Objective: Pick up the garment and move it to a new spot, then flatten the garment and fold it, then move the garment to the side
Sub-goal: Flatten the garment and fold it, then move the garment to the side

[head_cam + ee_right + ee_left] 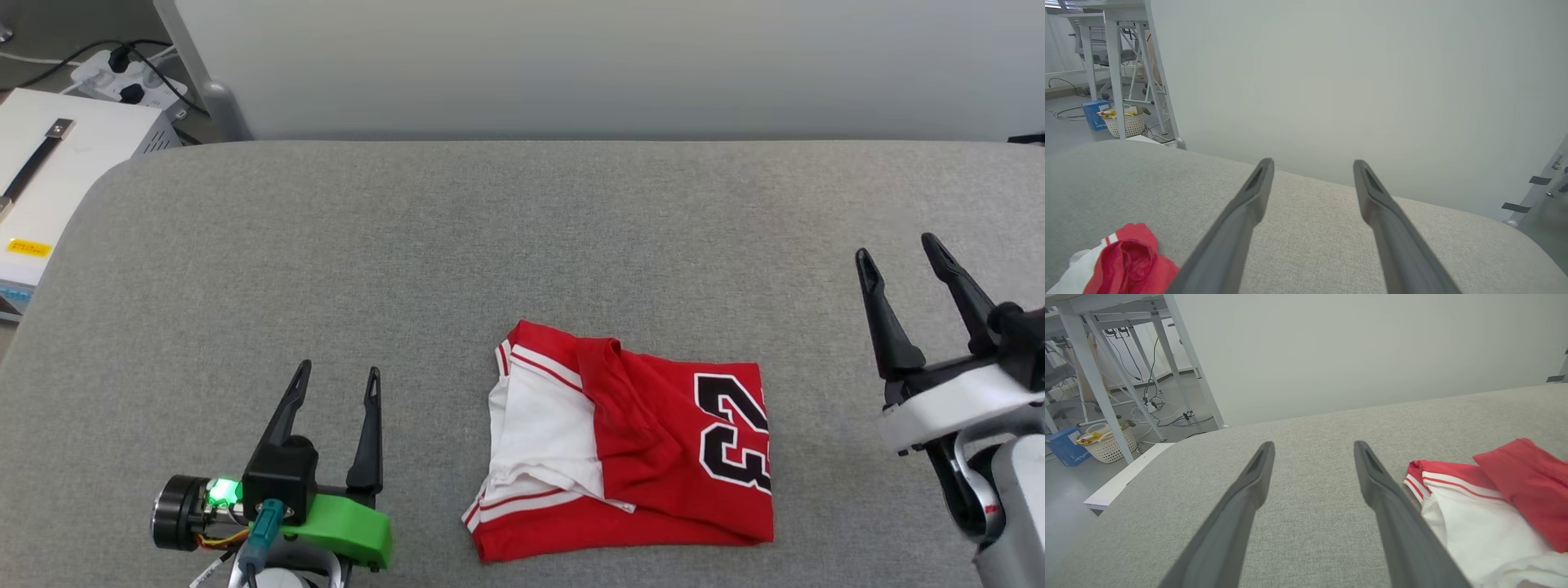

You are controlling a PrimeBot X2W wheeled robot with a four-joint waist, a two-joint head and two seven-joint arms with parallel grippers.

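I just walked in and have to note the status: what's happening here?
A two-armed robot is working over a grey padded table. The garment, a red jersey with white sleeves, lies folded into a compact rectangle on the robot's near side, number print facing up. Neither arm holds it: the left gripper sits open to its left, the right gripper open off to its right, both clear of the cloth.

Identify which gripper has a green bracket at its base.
The left gripper, lower left in the head view, sits on the green bracket; the right gripper has a white base.
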